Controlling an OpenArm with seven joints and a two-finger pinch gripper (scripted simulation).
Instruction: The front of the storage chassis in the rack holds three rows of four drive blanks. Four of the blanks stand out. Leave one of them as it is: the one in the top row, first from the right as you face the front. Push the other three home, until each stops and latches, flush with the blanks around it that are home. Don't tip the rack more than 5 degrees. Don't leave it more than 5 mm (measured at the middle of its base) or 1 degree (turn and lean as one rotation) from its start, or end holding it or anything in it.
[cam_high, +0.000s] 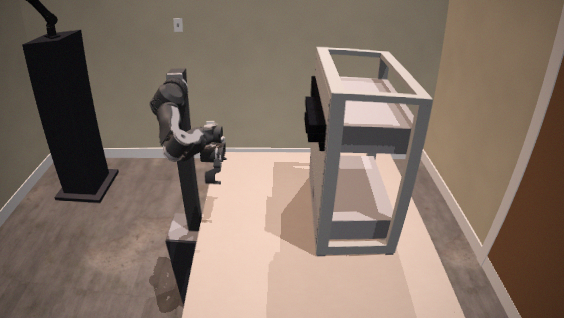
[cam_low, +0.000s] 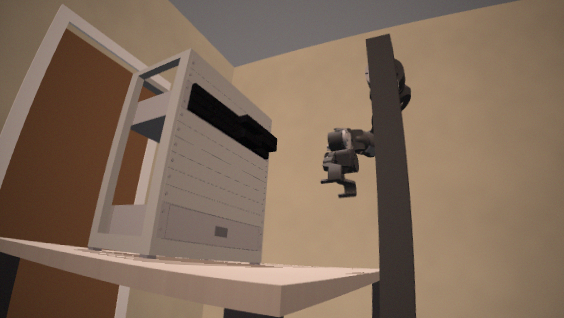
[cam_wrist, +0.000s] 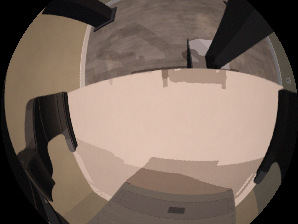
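Fingers spread wide and pointing downward, the gripper (cam_high: 216, 167) hangs with nothing between them, left of centre in the top view, close against the dark post (cam_high: 189, 170) that carries the arm (cam_high: 172, 122). From the low side view the same gripper (cam_low: 340, 185) sits right of centre, tucked near the post (cam_low: 392, 200), well apart from the rack (cam_low: 210, 165) at the left. The rack (cam_high: 367, 150) stands on the pale table (cam_high: 280, 280) toward the right of the top view, an open grey frame with shelves inside. Its front face looks toward the arm, and the block of dark drive blanks (cam_low: 232, 122) runs across the upper part of that face; some of them stand out farther than their neighbours, most plainly those toward the right end of the block in the side view. From above, the blanks (cam_high: 314, 117) show as a dark mass jutting from the rack's left side. Which single blanks are out I cannot tell for sure. In the wrist view the table (cam_wrist: 173, 123) fills the middle, with the rack's lower front (cam_wrist: 173, 223) at the bottom edge and a dark finger (cam_wrist: 47, 136) at the left.
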